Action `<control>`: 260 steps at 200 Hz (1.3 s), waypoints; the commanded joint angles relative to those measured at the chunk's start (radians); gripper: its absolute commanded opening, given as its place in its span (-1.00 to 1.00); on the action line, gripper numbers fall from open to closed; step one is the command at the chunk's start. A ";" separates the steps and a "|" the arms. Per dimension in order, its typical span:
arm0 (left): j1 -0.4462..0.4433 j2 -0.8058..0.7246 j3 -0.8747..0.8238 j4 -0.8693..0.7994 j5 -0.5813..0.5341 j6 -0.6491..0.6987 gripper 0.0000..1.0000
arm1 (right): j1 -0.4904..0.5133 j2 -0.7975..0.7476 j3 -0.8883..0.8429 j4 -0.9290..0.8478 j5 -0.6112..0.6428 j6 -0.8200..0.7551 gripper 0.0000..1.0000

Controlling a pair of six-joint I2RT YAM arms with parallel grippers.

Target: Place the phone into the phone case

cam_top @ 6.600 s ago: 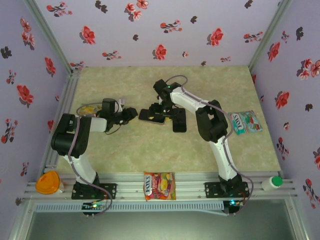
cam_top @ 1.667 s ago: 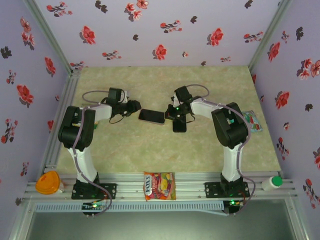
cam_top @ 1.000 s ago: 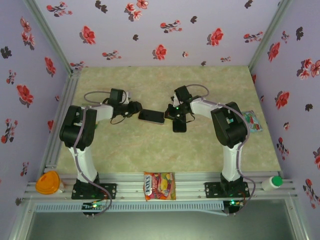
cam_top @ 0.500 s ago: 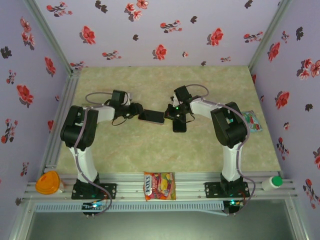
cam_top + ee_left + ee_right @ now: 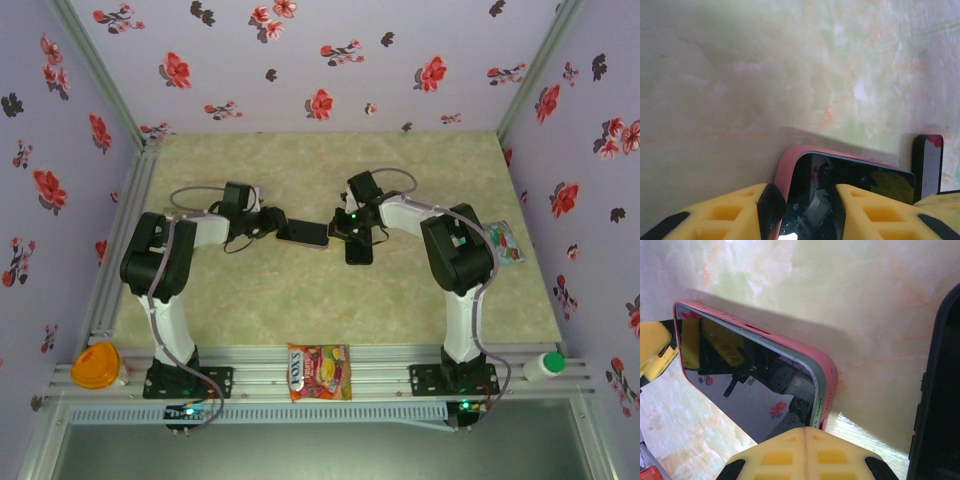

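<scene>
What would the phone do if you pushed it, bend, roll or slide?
Probably stiff: the phone keeps straight edges. Its shiny screen mirrors things, so it may be slippery. It is flat-sided, so on the table it would likely slide, not roll.

Red-and-yellow sweet packet (image 5: 318, 372) lies against middle of front rail (image 5: 250, 358). Orange round item (image 5: 95, 365) sits at rail's left end, white bottle (image 5: 545, 366) at right end. Teal packet (image 5: 507, 244) beyond rail, far right.

You worked in a lab test cell: two arms (image 5: 455, 260) bolted to an aluminium rail (image 5: 385, 376), a marbled counter (image 5: 300, 300) boxed in by flower-printed walls (image 5: 330, 60).
</scene>
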 commanded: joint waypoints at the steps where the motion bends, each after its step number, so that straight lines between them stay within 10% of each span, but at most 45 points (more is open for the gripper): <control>1: -0.022 -0.001 -0.036 -0.058 0.006 -0.006 -0.18 | 0.028 0.055 0.017 0.002 0.021 0.009 -0.88; 260: -0.021 0.012 -0.036 -0.066 0.011 0.005 -0.19 | 0.102 0.262 0.130 -0.260 0.241 -0.072 -1.00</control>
